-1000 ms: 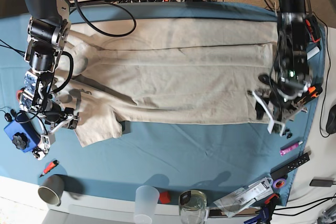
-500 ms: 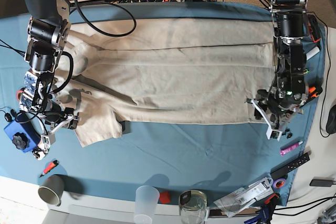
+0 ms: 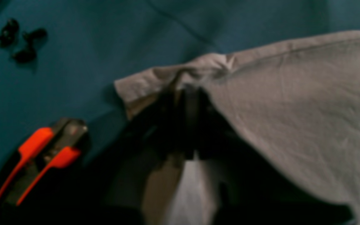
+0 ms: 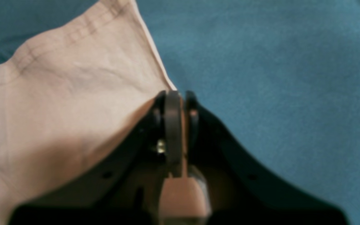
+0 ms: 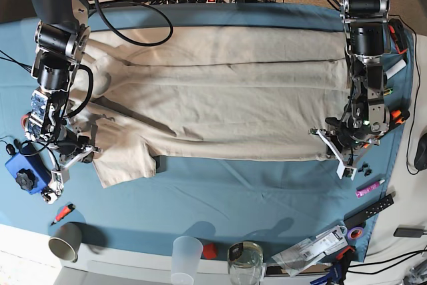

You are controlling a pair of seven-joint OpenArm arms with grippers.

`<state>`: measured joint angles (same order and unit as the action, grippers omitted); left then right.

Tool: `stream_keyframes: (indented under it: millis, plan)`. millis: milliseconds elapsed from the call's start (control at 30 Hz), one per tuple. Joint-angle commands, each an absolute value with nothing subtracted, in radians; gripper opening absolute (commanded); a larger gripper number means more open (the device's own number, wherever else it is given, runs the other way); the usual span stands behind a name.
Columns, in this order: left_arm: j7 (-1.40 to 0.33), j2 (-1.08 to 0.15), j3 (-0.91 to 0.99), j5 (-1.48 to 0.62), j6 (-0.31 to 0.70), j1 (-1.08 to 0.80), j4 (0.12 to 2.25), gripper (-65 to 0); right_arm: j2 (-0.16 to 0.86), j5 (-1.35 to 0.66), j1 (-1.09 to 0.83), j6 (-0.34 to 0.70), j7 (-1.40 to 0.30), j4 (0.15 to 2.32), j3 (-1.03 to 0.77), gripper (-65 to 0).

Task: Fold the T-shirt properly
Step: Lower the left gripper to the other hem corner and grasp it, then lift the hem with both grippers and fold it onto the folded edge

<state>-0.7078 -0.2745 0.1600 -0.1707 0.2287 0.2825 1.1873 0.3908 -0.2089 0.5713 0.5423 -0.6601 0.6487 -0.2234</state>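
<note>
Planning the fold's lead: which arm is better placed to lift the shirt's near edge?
Neither clearly. The left tool pinches the T-shirt at its hem corner; the right tool pinches its sleeve edge. Probably lift together.

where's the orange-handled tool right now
In the left wrist view, the orange-handled tool lies at lower left on the teal tablecloth, just off the T-shirt corner pinched by the left gripper.

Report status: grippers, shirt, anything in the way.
Left gripper shut on shirt corner. Right gripper shut on sleeve edge. Shirt flat on cloth. Nothing blocking.
</note>
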Motion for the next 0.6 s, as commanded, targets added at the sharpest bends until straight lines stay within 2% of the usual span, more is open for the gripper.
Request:
stream_keyframes:
  millis: [0, 200, 400, 567]
  plan:
    - [-0.824, -0.283, 0.159, -0.126, 0.216, 0.272, 1.182, -65.0, 0.401, -0.186, 0.582, 0.543, -0.728, 0.648, -0.223, -65.0]
    - [-0.913, -0.283, 0.160, -0.126, 0.144, 0.272, 1.225, -65.0, 0.422, -0.210, 0.578, 0.542, -0.811, 0.745, -0.223, -65.0]
    - [-0.962, -0.283, 0.160, -0.126, 0.145, 0.272, 1.347, -65.0, 0.460, -0.277, 0.579, 0.541, -0.892, 0.916, -0.224, -65.0]
    - [-1.007, -0.283, 0.160, -0.126, 0.145, 0.272, 1.453, -65.0, 0.474, -0.278, 0.577, 0.541, -0.928, 0.962, -0.224, -65.0]
